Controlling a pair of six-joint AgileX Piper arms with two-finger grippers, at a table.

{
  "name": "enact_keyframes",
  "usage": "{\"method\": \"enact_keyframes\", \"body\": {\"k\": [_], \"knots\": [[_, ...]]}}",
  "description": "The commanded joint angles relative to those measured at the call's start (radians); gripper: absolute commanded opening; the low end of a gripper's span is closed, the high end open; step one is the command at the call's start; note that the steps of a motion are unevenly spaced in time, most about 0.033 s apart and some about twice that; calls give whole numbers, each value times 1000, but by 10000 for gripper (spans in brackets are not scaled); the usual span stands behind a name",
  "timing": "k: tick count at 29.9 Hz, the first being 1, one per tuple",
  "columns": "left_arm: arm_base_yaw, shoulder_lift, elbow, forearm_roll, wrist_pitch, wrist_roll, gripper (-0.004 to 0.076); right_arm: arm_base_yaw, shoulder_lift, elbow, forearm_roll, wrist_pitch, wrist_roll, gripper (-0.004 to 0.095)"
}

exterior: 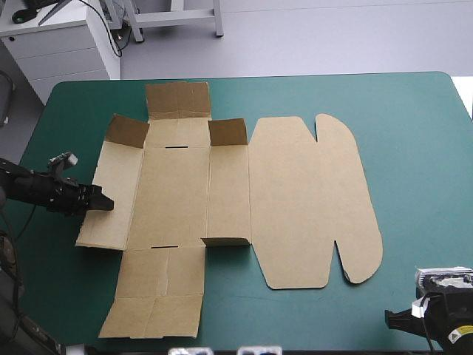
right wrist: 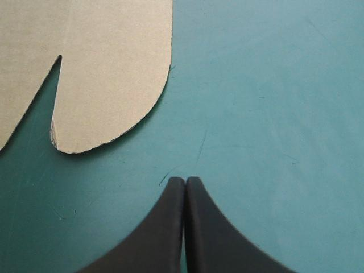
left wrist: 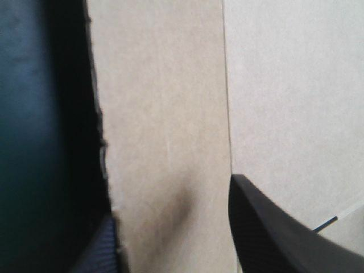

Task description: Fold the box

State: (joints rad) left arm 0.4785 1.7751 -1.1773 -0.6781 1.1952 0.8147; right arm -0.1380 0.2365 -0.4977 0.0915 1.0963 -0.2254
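Here we are: the box (exterior: 295,200) lies spread out in the middle of the teal-green cover (exterior: 414,148), nearly all of it flat, with the two far corner flaps (exterior: 126,132) standing up. The left gripper (exterior: 103,201) is in at the outer edge of the left side panel (exterior: 111,170). Its black fingers (left wrist: 273,239) are parted, one over the board and the other down at the rim, with the sheet's edge running between them. Nothing is clamped. There's a dark shadow under that edge, so the panel looks a touch raised there.

To do this step well, I'd say pinch the panel firmly. Then swing it up about the crease (left wrist: 226,85) running alongside, and stop at upright rather than past it. A grip near the panel's middle should stop it twisting.

The right gripper (right wrist: 185,181) is pinched to a single point over bare cover, just off the lid's rounded ear (right wrist: 114,85) and well apart from the work — it may be wanted to pin the base flat.

The hard part to judge is whether the lower finger really touches the underside — the board hides its tip, so I can't be sure. From above, the right gripper is cut off at the corner of the view.
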Motion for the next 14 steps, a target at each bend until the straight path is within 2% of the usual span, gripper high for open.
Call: {"method": "enact_keyframes", "body": {"k": [1,7,14], "knots": [[-48,-44,0,-48,100,-12,372,1,18,-27,0,-54,-2,-19],[-132,-44,3,-50,100,-12,372,1,18,-27,0,-54,-2,-19],[-140,-44,3,-28,98,-10,366,1,18,-27,0,-52,-2,-19]]}}
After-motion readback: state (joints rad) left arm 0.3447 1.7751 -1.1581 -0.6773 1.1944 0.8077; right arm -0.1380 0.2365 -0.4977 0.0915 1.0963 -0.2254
